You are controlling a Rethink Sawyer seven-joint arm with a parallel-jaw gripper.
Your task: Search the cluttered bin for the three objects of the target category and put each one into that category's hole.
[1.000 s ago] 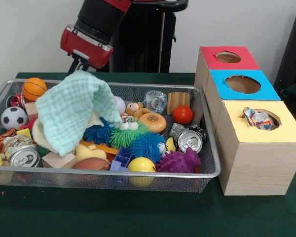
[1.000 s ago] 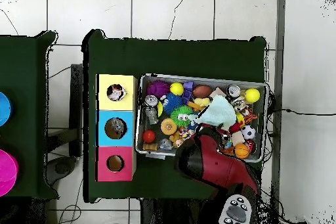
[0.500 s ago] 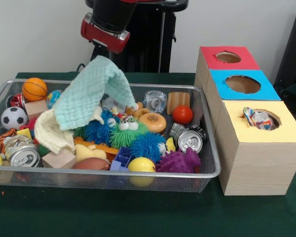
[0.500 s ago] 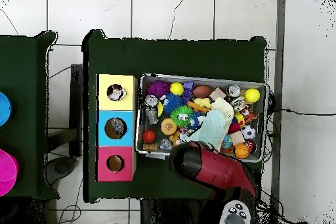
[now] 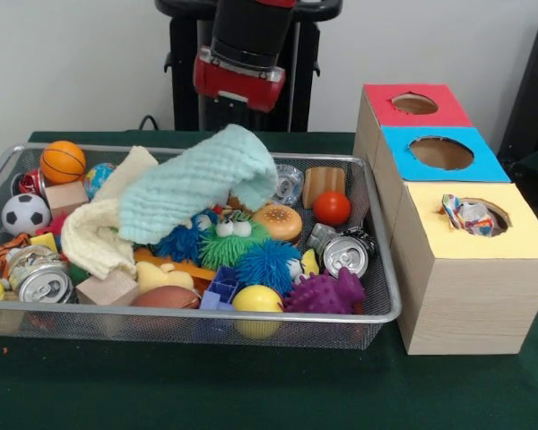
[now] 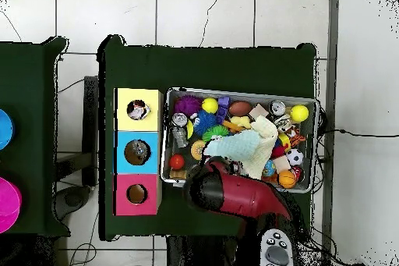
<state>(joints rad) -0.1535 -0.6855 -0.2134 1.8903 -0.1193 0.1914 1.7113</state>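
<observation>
Mint-green muslin cloth (image 5: 200,193) hangs bunched beneath our gripper (image 5: 239,82), trailing down and away from it over the toys in the wire mesh bin (image 5: 377,260). We cannot tell how the claw's tips stand; the cloth and the arm's red wrist hide them in both views. One printed wad (image 5: 466,215) already sits in the yellow-surround hole (image 5: 489,218), well off to the side of the claw. We see no other wad in the bin; any left probably lie below the claw, under the mint cloth or the cream cloth (image 5: 94,237) beside it.
</observation>
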